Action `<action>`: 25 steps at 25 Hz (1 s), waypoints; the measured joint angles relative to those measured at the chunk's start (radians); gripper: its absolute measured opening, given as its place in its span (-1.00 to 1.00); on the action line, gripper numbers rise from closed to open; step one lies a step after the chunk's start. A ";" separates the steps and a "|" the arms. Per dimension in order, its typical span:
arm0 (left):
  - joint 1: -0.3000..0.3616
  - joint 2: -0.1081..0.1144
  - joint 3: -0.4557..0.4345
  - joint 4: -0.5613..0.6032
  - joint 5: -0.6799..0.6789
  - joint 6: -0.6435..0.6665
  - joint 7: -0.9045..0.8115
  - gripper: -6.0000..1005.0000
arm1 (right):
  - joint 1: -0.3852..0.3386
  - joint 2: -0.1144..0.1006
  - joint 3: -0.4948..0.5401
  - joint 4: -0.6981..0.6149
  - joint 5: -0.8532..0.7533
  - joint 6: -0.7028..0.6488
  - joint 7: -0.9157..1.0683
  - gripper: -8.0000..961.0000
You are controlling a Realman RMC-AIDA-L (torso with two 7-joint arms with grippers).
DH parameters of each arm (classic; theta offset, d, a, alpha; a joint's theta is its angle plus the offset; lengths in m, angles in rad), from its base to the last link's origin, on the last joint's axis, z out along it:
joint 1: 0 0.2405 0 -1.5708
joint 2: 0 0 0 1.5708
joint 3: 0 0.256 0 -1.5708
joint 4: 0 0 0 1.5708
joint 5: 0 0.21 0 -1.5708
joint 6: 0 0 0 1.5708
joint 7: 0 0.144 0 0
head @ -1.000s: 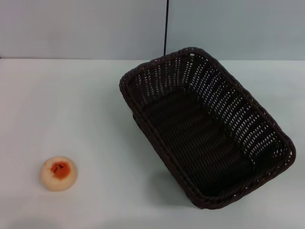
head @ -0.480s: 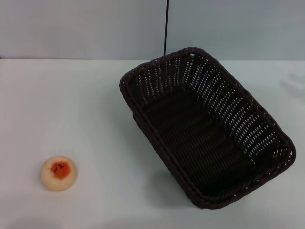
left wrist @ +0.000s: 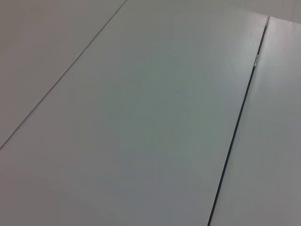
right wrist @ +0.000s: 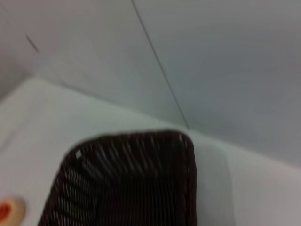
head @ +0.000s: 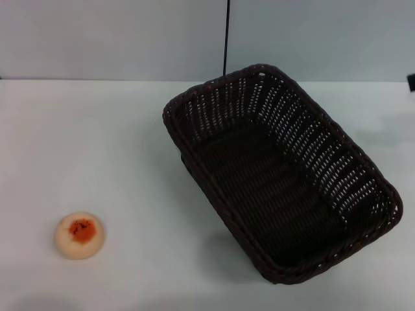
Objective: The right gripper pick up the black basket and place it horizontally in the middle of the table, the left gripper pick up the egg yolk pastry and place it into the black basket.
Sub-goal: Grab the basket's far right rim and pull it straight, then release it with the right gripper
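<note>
The black basket [head: 279, 172] stands on the white table [head: 117, 149] right of the middle, turned diagonally with its long side running from far left to near right. It is empty. The egg yolk pastry [head: 79, 235] lies alone at the near left of the table. A small dark piece of the right gripper [head: 411, 82] shows at the right edge of the head view, beyond the basket's far right and apart from it. The right wrist view shows the basket's end [right wrist: 136, 183] and a bit of the pastry [right wrist: 9, 211]. The left gripper is out of view.
A grey wall [head: 117, 39] with a dark vertical seam [head: 226, 39] rises behind the table's far edge. The left wrist view shows only pale panels with a dark seam [left wrist: 235, 132].
A dark piece of the right arm has come into the head view at the right edge, with a faint shadow on the table there. Basket and pastry have not moved.
</note>
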 joint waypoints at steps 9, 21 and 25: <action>-0.003 -0.002 0.003 -0.001 0.003 -0.008 0.000 0.60 | 0.039 0.001 -0.146 0.082 -0.084 0.006 0.015 0.57; -0.005 -0.002 0.004 -0.007 0.003 -0.010 -0.005 0.60 | 0.035 0.017 -0.244 0.237 -0.087 0.079 0.006 0.57; -0.005 -0.003 0.004 -0.001 0.004 -0.012 -0.014 0.60 | 0.035 0.017 -0.278 0.296 -0.088 0.121 0.004 0.57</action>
